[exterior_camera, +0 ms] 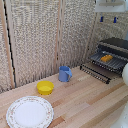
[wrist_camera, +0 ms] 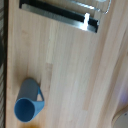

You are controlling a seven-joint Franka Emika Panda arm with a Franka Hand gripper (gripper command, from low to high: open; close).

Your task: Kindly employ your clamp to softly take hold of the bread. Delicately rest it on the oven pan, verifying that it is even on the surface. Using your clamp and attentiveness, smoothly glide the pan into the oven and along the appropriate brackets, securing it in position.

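Note:
The oven [exterior_camera: 116,46] stands at the exterior view's right with its door [exterior_camera: 95,72] folded down onto the table. Its pan [exterior_camera: 117,63], a dark wire rack, lies in the open mouth. The orange-brown bread [exterior_camera: 106,58] rests flat on the rack. High above the oven hangs my clamp [exterior_camera: 108,19], its two bluish tips well apart and nothing between them, so it is open. The wrist view shows the door's dark edge [wrist_camera: 60,12] and the pan's wire rim but neither the fingers nor the bread.
A blue mug [exterior_camera: 65,74] [wrist_camera: 29,100] stands on the wooden table near the door. A yellow bowl [exterior_camera: 45,88] and a patterned white plate [exterior_camera: 29,112] sit nearer the front. Woven screens close the back. A white rounded part [exterior_camera: 125,74] shows at the right edge.

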